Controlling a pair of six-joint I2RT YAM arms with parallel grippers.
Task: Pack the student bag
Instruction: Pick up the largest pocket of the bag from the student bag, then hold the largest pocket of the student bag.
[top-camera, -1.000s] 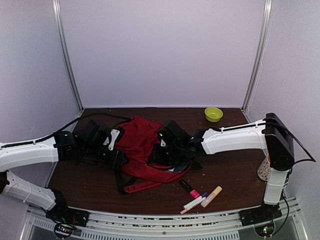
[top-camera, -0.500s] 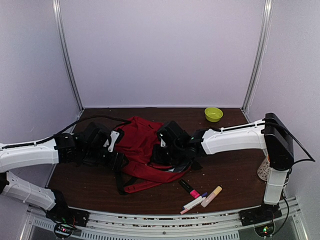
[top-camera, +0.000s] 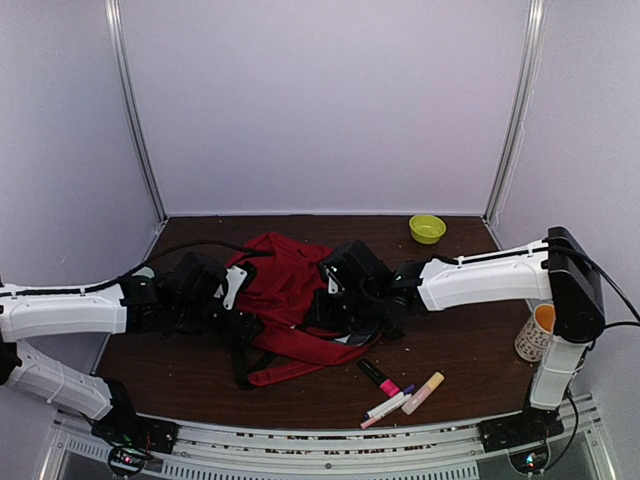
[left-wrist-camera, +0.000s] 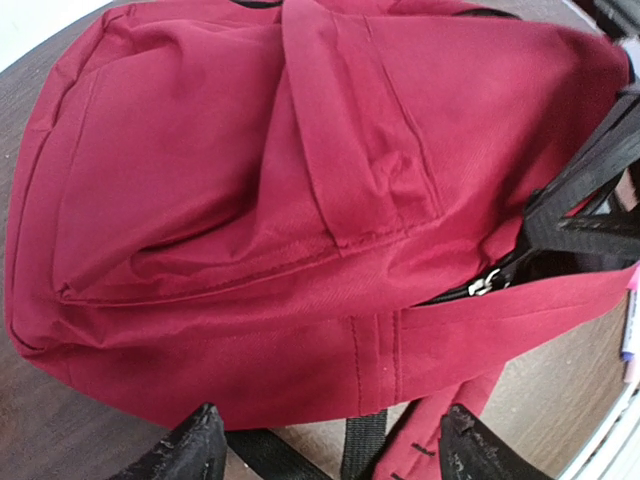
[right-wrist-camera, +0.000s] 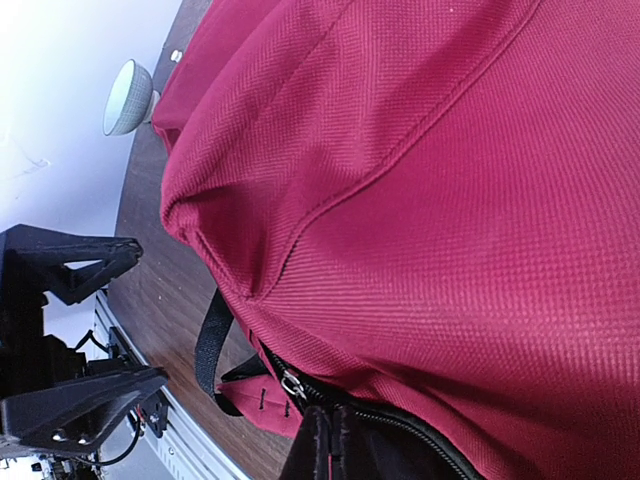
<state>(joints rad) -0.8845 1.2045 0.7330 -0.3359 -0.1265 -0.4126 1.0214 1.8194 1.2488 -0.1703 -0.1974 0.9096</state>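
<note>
Top view is taken from above and behind the arm bases, angled down and forward toward the back wall. The whole tabletop (top-camera: 470, 340) is covered from far off. Left wrist view is taken close to the backpack (left-wrist-camera: 300, 200) and aimed across its side, with the left tool (left-wrist-camera: 330, 450) cut off at the bottom edge. Right wrist view is taken nearer still and rolled sideways. Red fabric fills most of it, with the right tool (right-wrist-camera: 327, 440) at the bottom edge. The backpack is shared by all three views. The markers (left-wrist-camera: 630, 330) are shared by the top and left wrist views, the yellow-green bowl (right-wrist-camera: 128, 97) is only in the top view.
</note>
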